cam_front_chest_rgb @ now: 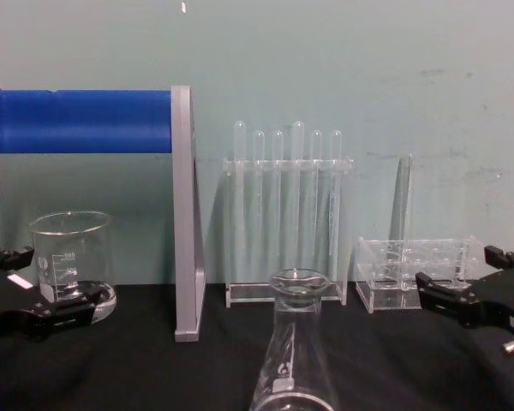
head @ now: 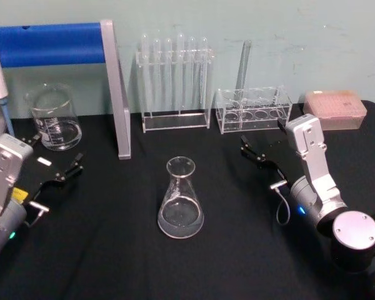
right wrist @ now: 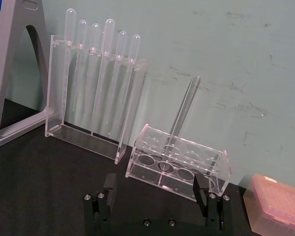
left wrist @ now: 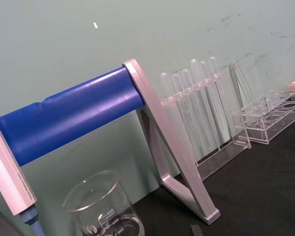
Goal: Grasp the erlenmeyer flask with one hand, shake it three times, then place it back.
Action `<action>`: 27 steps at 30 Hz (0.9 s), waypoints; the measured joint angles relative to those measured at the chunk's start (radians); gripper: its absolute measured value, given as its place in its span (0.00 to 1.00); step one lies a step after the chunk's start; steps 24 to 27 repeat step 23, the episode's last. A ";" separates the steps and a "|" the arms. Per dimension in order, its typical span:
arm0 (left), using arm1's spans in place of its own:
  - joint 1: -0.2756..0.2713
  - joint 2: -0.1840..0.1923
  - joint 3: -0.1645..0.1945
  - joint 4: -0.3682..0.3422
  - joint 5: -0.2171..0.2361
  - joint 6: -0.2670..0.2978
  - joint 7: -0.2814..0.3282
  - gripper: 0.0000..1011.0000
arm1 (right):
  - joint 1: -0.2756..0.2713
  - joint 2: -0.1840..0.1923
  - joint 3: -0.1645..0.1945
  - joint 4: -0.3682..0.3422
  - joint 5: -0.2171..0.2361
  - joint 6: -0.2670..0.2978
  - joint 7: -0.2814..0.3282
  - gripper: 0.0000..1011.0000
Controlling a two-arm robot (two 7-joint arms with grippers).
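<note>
Erlenmeyer flask (head: pixel 180 200) upright on the black table (head: pixel 112 250), in front of the test tube rack (head: pixel 175 81), untouched. Left of the flask, left gripper (head: pixel 53 164) spread wide, holding nothing. Right of the flask, right gripper (head: pixel 262 167) likewise open and empty.

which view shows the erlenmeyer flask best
The head view: the whole erlenmeyer flask stands upright on the black table, base to rim, between both grippers. The chest view cuts off its base at the frame's bottom edge.
</note>
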 joint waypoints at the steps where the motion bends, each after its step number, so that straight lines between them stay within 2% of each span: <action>1: 0.000 0.000 0.000 0.000 0.000 0.000 0.000 0.99 | 0.000 0.000 0.000 0.000 0.000 0.000 0.000 0.99; 27: 0.000 0.000 0.000 0.000 0.000 0.000 0.000 0.99 | 0.000 0.000 0.000 0.000 0.000 0.000 0.000 0.99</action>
